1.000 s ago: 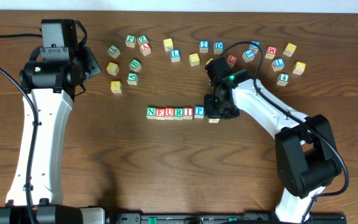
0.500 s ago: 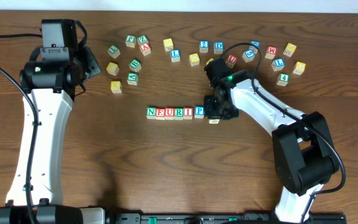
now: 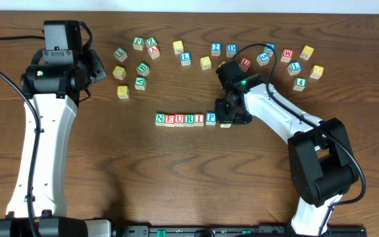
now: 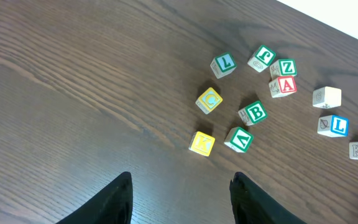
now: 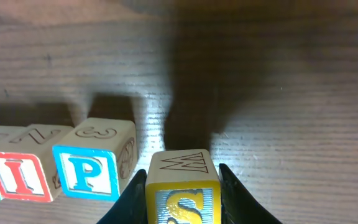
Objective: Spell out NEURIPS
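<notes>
Your right fingers (image 5: 234,196) gripped the S cube (image 5: 183,202) just right of the P cube (image 5: 86,174); left fingers (image 4: 120,199) gaped empty

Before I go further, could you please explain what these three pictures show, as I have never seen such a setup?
Two white robot arms, left and right, stand at a wooden table. One picture looks down from above; the other two come from a camera on each wrist. Wooden letter cubes lie on the table: six in a row read NEURIP, and loose cubes are scattered beyond it. The right gripper is shut on a yellow S cube, beside the blue P with a small gap. The left gripper hangs open and empty above bare wood.
</notes>
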Robot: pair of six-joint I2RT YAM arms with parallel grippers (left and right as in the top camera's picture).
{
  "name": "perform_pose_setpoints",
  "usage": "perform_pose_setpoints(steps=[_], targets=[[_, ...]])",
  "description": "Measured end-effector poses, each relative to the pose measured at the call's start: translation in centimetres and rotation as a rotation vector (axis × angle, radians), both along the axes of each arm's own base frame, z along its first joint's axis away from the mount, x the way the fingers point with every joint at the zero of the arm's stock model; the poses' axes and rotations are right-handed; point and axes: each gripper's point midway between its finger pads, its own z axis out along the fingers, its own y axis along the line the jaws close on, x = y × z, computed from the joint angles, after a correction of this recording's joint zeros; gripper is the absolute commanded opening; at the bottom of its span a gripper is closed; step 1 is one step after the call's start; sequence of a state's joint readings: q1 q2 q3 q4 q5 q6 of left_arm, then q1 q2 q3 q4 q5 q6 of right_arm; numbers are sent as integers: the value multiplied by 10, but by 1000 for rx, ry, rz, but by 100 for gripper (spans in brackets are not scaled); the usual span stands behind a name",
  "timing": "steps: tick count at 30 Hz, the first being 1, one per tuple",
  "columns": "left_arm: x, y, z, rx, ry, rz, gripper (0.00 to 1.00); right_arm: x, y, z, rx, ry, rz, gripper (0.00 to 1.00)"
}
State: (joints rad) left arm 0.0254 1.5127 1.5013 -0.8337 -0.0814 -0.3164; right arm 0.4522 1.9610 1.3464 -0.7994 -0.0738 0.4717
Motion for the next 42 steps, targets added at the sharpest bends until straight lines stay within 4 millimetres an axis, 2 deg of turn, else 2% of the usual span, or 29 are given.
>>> perform_pose_setpoints(steps=[10, 27, 32, 38, 42], targets=[[0, 0, 0, 0, 0, 0, 50, 3, 0, -4, -5, -7, -1, 24], [0, 0, 0, 0, 0, 0, 50, 3, 0, -4, -7, -6, -12, 43], [0, 0, 0, 0, 0, 0, 50, 0, -2, 1, -18, 16, -11, 43], [0, 0, 0, 0, 0, 0, 50, 25, 8, 25, 7, -62, -12, 38], [0, 0, 0, 0, 0, 0, 50, 37, 10, 28, 11, -113, -14, 31]])
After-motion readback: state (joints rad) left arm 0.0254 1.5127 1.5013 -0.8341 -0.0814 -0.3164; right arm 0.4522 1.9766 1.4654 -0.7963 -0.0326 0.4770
